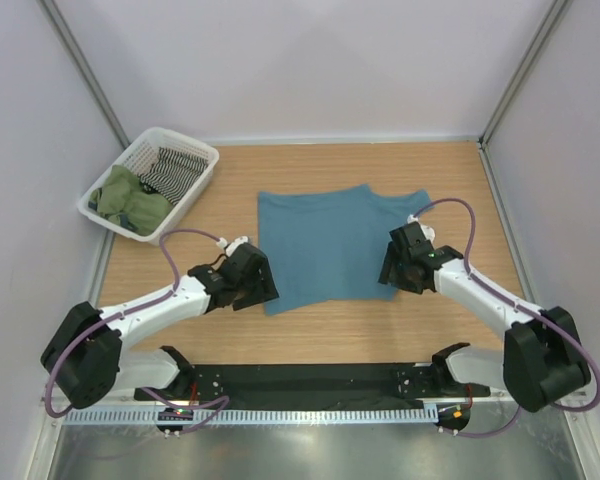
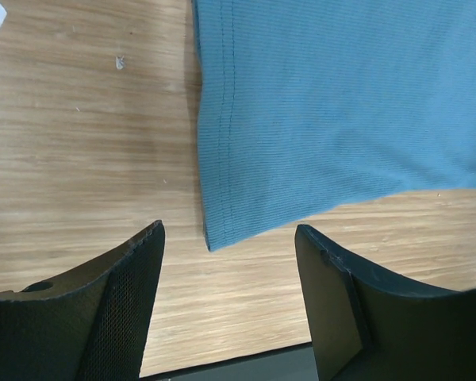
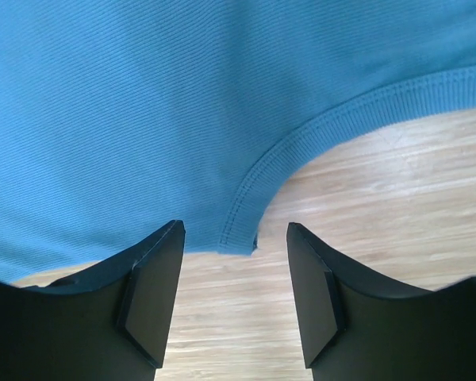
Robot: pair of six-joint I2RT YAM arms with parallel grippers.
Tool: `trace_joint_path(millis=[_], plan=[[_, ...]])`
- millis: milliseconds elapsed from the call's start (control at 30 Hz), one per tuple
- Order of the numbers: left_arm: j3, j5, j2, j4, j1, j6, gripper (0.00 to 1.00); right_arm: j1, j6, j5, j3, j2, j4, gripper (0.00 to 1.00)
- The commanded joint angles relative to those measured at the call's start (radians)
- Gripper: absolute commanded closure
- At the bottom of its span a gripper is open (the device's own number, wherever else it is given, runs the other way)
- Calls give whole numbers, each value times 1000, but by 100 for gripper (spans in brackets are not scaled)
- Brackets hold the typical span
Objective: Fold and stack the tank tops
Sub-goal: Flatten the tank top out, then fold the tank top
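Observation:
A teal-blue tank top (image 1: 330, 245) lies spread flat on the wooden table, its hem to the left. My left gripper (image 1: 257, 287) hovers at its near left corner, open; in the left wrist view that hemmed corner (image 2: 214, 234) lies just ahead of the gap between the fingers (image 2: 230, 238). My right gripper (image 1: 395, 270) is open at the near right side. There the underarm corner (image 3: 239, 238) by the curved armhole edge sits just ahead of the gap (image 3: 234, 238). An olive-green tank top (image 1: 130, 200) lies bunched in the white basket (image 1: 195, 185) at the far left.
The basket also holds a black-and-white striped cloth (image 1: 170, 170). A black strip (image 1: 310, 380) runs along the near table edge between the arm bases. Grey walls close in the table on the left, back and right.

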Motion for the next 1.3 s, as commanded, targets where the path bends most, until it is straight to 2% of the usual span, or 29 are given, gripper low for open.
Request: trace_joint_path(millis=[0,33,167,233,300,433,533,633,700,833,1000,1133,1267], plan=[[-10,-42,-36,-3,-28,-52,32,6,76,-12,-35,-77,5,40],[-13,-42,-36,5,-35,-62,33,12,87,-20,-43,-89,4,40],[-44,-32,-19,55,-83,-98,36,20,98,-41,-70,-95,19,53],[-59,-11,-9,89,-94,-109,37,21,99,-43,-74,-94,21,53],[-65,-8,-4,111,-112,-116,40,20,99,-43,-84,-94,31,59],[-64,-17,4,114,-121,-112,44,21,98,-53,-104,-83,53,60],[-68,-23,5,114,-123,-109,48,21,99,-56,-120,-62,85,65],[-74,-22,4,114,-123,-106,55,21,96,-59,-123,-42,102,77],[-84,-20,-4,112,-123,-106,58,21,95,-61,-126,-45,105,77],[-97,-29,-13,98,-124,-106,60,21,93,-46,-130,-64,103,88],[-90,-71,2,72,-126,-106,56,21,96,-56,-135,-68,113,94],[-71,-94,40,71,-125,-95,57,21,93,-64,-143,-68,120,95],[-61,-100,91,89,-125,-81,66,21,90,-66,-146,-74,120,98]])
